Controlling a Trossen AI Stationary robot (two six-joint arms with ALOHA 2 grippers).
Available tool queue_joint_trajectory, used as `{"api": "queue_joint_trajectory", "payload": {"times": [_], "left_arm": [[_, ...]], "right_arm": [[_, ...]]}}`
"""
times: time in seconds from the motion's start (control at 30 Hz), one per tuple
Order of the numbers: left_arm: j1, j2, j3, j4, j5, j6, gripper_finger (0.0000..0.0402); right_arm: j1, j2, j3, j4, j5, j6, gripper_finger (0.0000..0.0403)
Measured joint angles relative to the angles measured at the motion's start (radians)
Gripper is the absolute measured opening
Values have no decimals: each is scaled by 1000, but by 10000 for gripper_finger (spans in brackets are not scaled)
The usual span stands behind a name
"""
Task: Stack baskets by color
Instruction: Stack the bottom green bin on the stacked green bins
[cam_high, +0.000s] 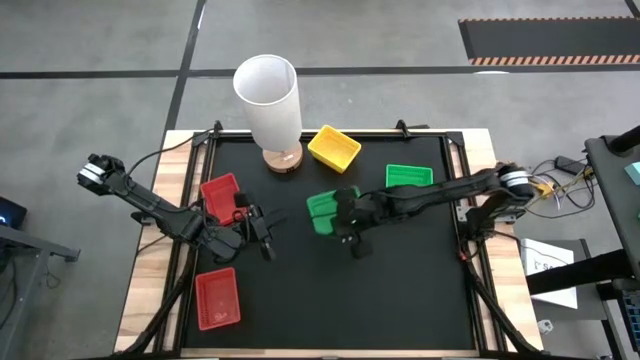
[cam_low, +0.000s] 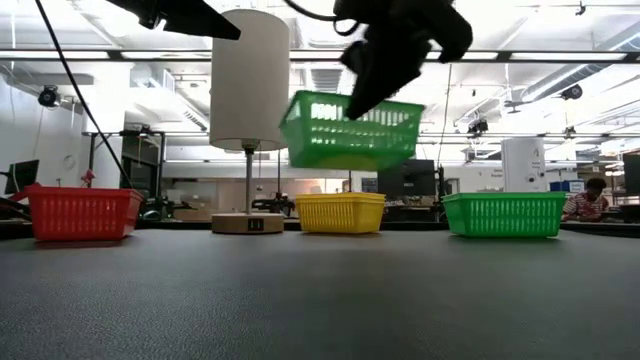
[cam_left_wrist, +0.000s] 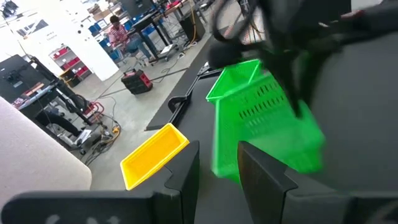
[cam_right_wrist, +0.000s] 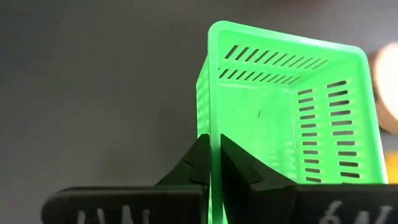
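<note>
My right gripper (cam_right_wrist: 214, 165) is shut on a green basket (cam_high: 322, 212), which hangs above the table's middle (cam_low: 350, 130). A second green basket (cam_high: 409, 177) sits on its bottom at the far right, and a yellow basket (cam_high: 333, 147) sits at the far middle. One red basket (cam_high: 222, 197) stands on the left, partly under my left arm. Another red basket (cam_high: 217, 298) is near the front left. My left gripper (cam_high: 262, 232) waits open, left of the lifted basket, with nothing between its fingers (cam_left_wrist: 261, 180). My right gripper pinches one side wall of the green basket at its rim (cam_right_wrist: 210, 134), with one finger inside the basket and one outside. The fingers slant down at it from the table's right. The basket is lifted clear of the table, its open side up and slightly tilted.
A tall white cylinder on a round wooden base (cam_high: 270, 100) stands at the far edge between the red and yellow baskets. The black mat (cam_high: 400, 290) lies bare at the front right. In the room beyond, a person (cam_low: 590, 198) sits far off.
</note>
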Motion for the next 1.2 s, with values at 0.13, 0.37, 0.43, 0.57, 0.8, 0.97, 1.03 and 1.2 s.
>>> {"api": "queue_joint_trajectory", "payload": {"times": [0.13,0.37,0.43,0.57,0.8,0.97,1.03,1.2], "left_arm": [[0,0,0,0,0,0,93],[0,0,0,-1,0,0,93],[0,0,0,-1,0,0,93],[0,0,0,-2,0,0,93],[0,0,0,-2,0,0,93],[0,0,0,-2,0,0,93],[0,0,0,-2,0,0,93],[0,0,0,-2,0,0,93]], "right_arm": [[-40,-106,-89,-7,64,48,9],[-126,-300,-242,-24,92,135,9],[-155,-356,-291,-30,93,152,9],[-218,-464,-387,-41,115,171,9],[-325,-616,-516,-99,116,178,9],[-375,-669,-563,-142,116,176,9],[-386,-674,-566,-136,112,166,9],[-393,-673,-565,-134,105,141,9]]}}
